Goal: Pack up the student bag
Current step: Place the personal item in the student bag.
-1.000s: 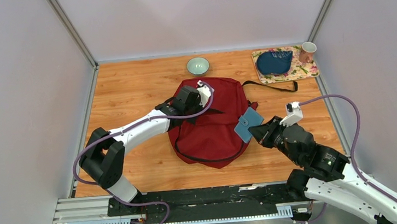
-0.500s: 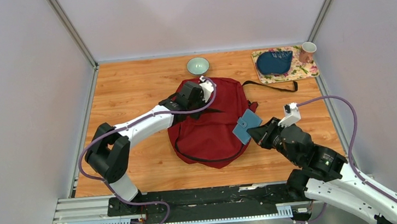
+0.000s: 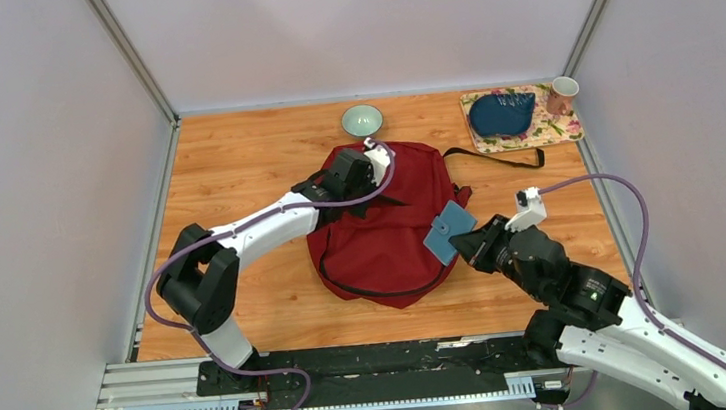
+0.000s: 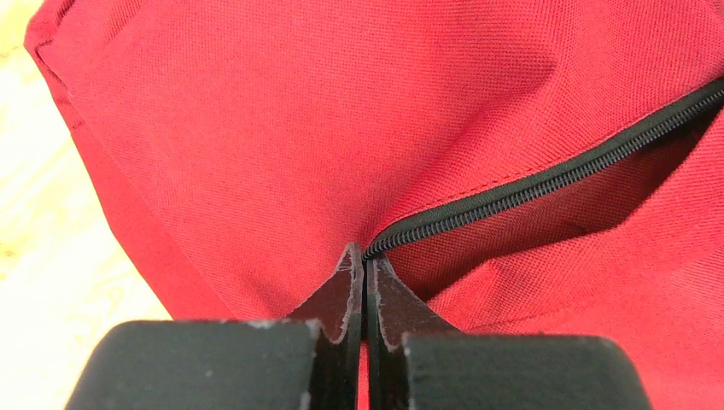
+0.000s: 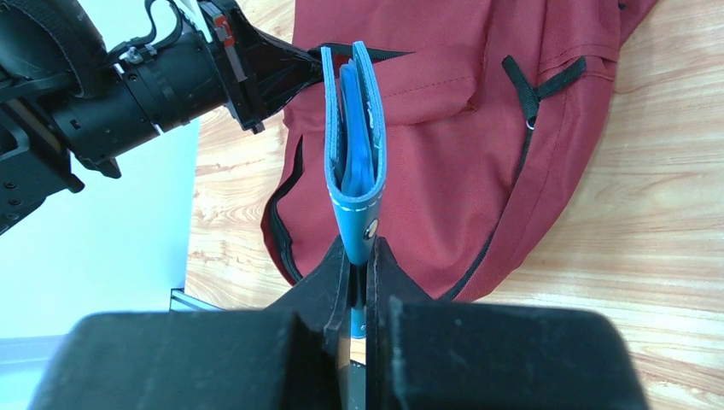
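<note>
Since a second ago the left gripper [image 4: 364,269] has slid a little toward 12 o'clock over the bag [image 3: 383,248], and its jaws, which then stood partly apart, are now pressed together. The right gripper [image 5: 359,256] has carried the wallet [image 5: 353,128] slightly toward 7 o'clock. The rest of the table [image 3: 234,157] is unchanged.

In the top view the bag lies flat at the centre of the table, dark red. A black strap [image 3: 495,156] trails from it toward 2 o'clock. The left gripper sits on the bag's 12 o'clock end.

In the left wrist view its fingertips meet right at the end of the black zipper [image 4: 546,179], touching the red fabric. The zipper runs away toward 2 o'clock, with a shallow fold of fabric beside it. Whether the tips have caught a pull or any cloth between them I cannot tell.

The right gripper is at the bag's 3 o'clock edge, pinching the blue wallet by its lower edge. In the right wrist view the wallet stands upright out of the jaws, closed, with darker blue leaves inside, and the bag lies behind it.

A pale green bowl [image 3: 362,121] stands just beyond the bag at 12 o'clock. In the table's 2 o'clock corner lies a floral mat [image 3: 558,130] with a dark blue pouch [image 3: 501,113] on it. A cup [image 3: 561,95] stands at the mat's far right corner.
</note>
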{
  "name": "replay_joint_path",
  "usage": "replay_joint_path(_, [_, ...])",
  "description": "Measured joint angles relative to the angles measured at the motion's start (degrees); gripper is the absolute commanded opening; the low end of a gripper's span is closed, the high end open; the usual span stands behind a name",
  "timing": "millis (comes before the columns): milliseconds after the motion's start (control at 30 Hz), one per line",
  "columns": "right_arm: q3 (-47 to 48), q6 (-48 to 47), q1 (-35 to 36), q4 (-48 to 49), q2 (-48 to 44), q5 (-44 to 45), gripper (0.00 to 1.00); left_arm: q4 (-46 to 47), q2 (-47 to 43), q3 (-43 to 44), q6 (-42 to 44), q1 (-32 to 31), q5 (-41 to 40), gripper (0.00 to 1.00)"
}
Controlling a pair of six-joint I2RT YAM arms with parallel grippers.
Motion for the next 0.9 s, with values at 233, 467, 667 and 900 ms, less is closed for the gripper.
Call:
replay_joint_path(233, [-0.22, 0.39, 0.00, 1.75, 2.80, -1.66, 0.00, -0.85, -5.66, -4.17, -8.63, 0.02, 0.74, 0.00])
replay_joint_path(467, [-0.85, 0.42, 0.00, 5.49, 7.23, -4.94, 0.00, -3.48, -13.64, -6.80, -20.41, -0.26, 2.64, 0.00])
replay_joint_path(667, [-0.92, 0.85, -0.09, 11.65, 10.84, -10.19, 0.00, -7.04, -14.08, -6.64, -25.14, -0.87, 3.41, 0.00])
replay_joint_path(900, [-0.98, 3.39, -1.01, 24.81, 18.60, -17.53, 0.00, -8.28, -14.08, -5.44, -26.58, -0.98, 5.73, 0.00])
